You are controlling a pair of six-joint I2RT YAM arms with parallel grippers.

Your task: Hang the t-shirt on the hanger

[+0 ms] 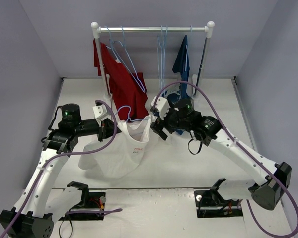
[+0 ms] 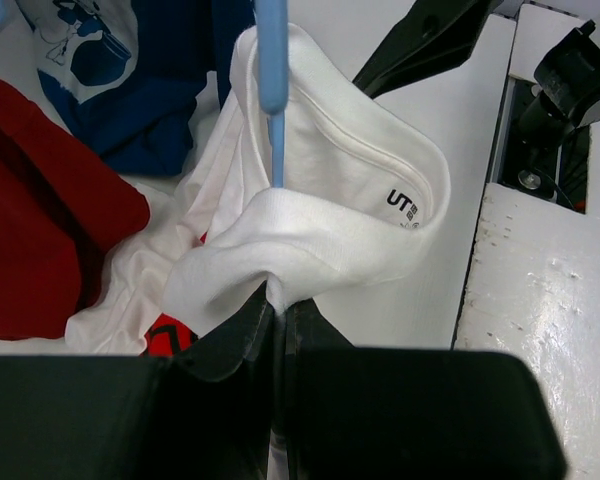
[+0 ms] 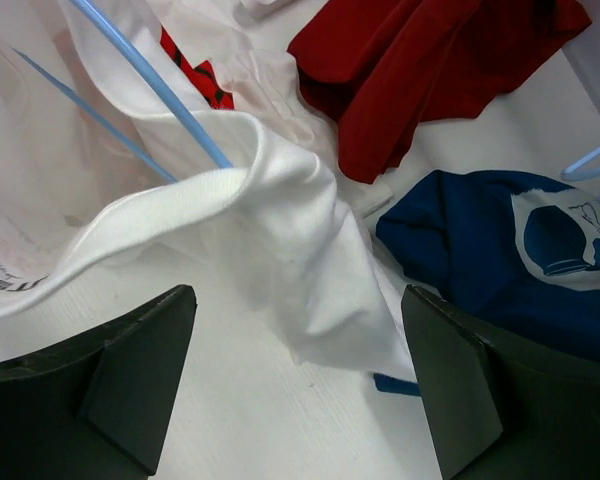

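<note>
Two end effectors, left (image 2: 278,305) pinching t-shirt (image 2: 340,190), right (image 3: 298,300) spread, seemingly empty.

White t-shirt (image 1: 120,158), red logo; pale-blue hanger (image 2: 271,55); red shirt (image 1: 120,82); navy shirt (image 3: 470,250), pale print.

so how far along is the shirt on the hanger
Done: the hanger runs through the collar of the t-shirt. In hand: the left end effector pinches the collar; the right end effector stands open near the cloth. Left: probably settling the shoulders and letting go.
</note>
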